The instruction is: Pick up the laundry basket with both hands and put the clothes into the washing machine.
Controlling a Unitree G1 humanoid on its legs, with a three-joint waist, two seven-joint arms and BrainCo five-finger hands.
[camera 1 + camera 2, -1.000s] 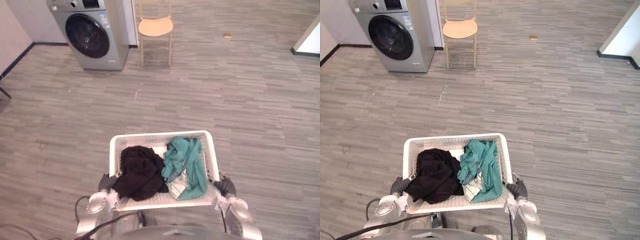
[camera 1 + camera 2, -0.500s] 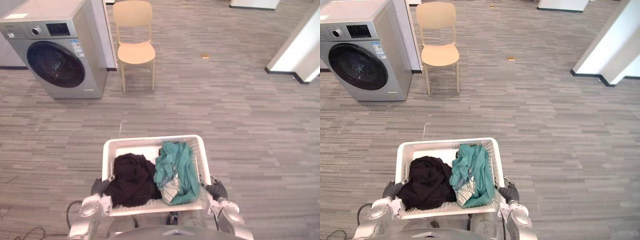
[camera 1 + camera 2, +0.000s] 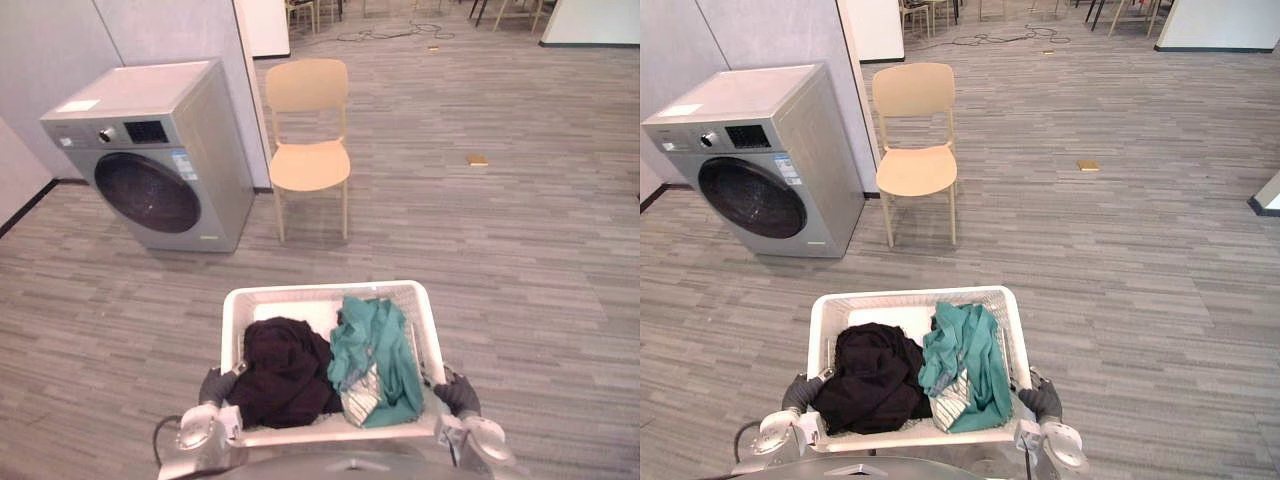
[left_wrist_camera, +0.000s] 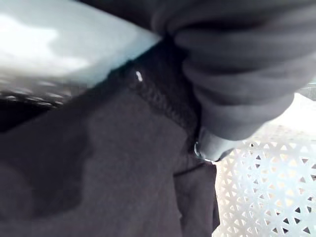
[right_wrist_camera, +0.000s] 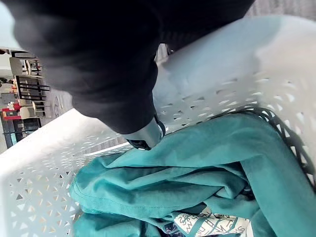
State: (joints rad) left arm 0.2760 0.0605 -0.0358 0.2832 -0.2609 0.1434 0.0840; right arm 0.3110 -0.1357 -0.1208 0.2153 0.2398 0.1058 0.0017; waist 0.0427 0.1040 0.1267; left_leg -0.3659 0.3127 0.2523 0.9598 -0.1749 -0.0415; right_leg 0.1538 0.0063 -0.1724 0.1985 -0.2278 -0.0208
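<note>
The laundry basket [image 3: 320,292] is held off the floor [image 3: 520,250] at its two short ends. The left hand [image 3: 215,385] is clenched on the rim beside the black garment [image 3: 285,370]. The right hand [image 3: 457,393] is hooked over the opposite rim next to the teal garment [image 3: 380,350]. Both clothes lie inside the basket, touching each other. Farther ahead to the left stands the washing machine [image 3: 160,160], its round door closed, with a light wooden chair [image 3: 308,150] just beside it.
</note>
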